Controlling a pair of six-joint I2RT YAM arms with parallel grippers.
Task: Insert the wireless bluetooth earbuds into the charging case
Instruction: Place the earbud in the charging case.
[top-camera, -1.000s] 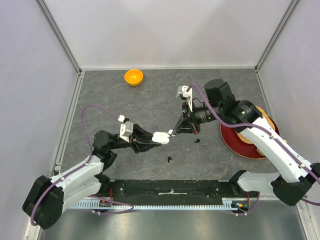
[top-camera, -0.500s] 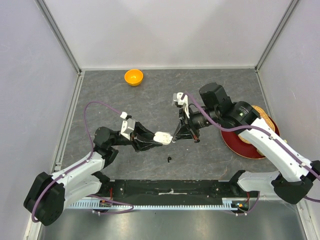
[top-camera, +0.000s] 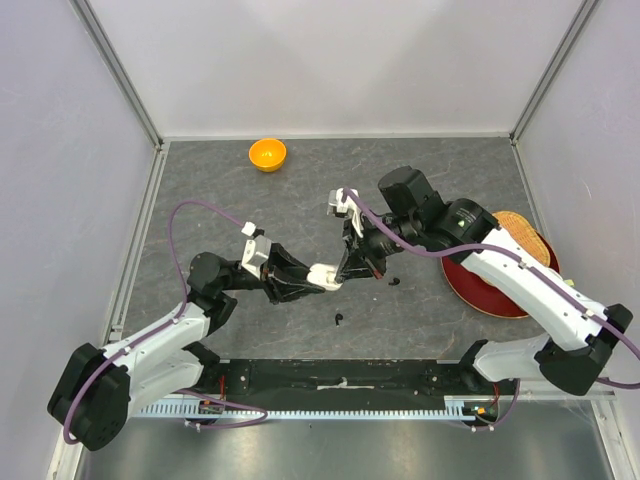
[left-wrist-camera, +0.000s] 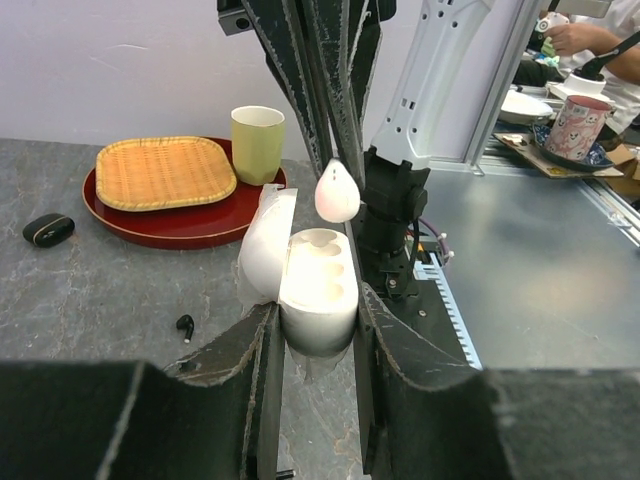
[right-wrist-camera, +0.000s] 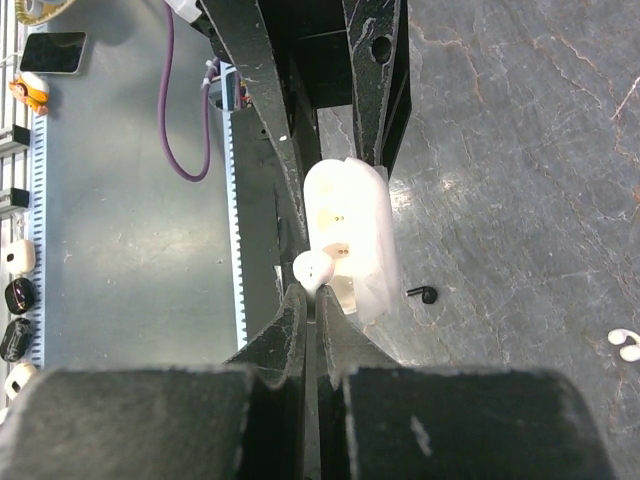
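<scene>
Left gripper (left-wrist-camera: 317, 312): I am clamping the white charging case (left-wrist-camera: 318, 285) between both fingers, off the table, with its lid hanging open to one side.
Right gripper (right-wrist-camera: 316, 294): I am pinching one white earbud (left-wrist-camera: 337, 192) at my fingertips, rounded end downward.
Where the bud is sitting: it is hovering just above the case's far well, near the rim but not touching, as far as the left wrist view shows.
Case wells: both are looking empty, so I am judging that no bud is seated yet.
Black earbuds: one (top-camera: 340, 320) is lying on the table near the arm bases, and another (top-camera: 393, 281) is lying just short of the red tray (top-camera: 470, 285).
Black charging case (left-wrist-camera: 47, 229): it is resting shut on the table beside the tray, untouched.
Other white pieces (right-wrist-camera: 625, 343): they are lying at the edge of the right wrist view, possibly more buds, but too small to tell.
Progress: I am working on the first insertion, which is lined up but not made.
Left to do: I am judging that this bud needs lowering and releasing, and that every other bud is waiting for its case.
</scene>
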